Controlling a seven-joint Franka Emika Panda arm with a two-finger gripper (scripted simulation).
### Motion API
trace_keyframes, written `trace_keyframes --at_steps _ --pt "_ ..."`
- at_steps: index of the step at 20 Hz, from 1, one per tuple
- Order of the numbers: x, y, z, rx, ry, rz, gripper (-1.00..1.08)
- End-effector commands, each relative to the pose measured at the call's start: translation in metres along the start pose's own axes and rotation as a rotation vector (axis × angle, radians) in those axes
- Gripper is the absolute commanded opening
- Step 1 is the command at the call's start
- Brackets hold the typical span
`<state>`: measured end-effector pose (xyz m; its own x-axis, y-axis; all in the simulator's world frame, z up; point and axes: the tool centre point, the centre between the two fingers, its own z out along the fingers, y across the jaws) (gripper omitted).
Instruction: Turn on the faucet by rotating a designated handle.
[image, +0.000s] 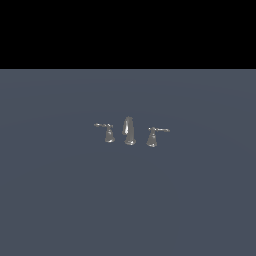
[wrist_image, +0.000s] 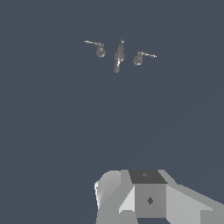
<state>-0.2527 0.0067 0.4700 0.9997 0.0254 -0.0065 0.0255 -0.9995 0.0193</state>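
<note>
Handle (image: 152, 137) lever points toward exterior view's right, roughly horizontal; fingers' state cannot be told.

dim, flat, low-resolution renders; faint highlights on the chrome faucet (image: 129, 131).

The faucet (image: 129, 131) and its handle (image: 153, 136) gleam silvery chrome at the frame's centre against a plain slate-blue counter (image: 128, 200) under a black band.
</note>
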Motion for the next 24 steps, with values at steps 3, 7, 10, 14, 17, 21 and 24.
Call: trace_keyframes --at_steps 3,7,10,14,17,21,24 --pt "0.0 0.0 0.001 0.0 0.0 0.003 -1.0" --pt "0.005 -0.002 0.005 0.0 0.0 0.023 -1.0" --pt "0.01 -0.005 0.012 0.001 0.0 0.051 -1.0" --pt "0.022 -0.01 0.024 0.002 -0.001 0.108 -1.0" --pt "0.034 -0.014 0.037 0.003 -0.002 0.164 -1.0" --pt "0.054 -0.02 0.058 0.005 -0.002 0.257 -1.0" --pt "0.071 -0.023 0.076 0.007 -0.003 0.335 -1.0"
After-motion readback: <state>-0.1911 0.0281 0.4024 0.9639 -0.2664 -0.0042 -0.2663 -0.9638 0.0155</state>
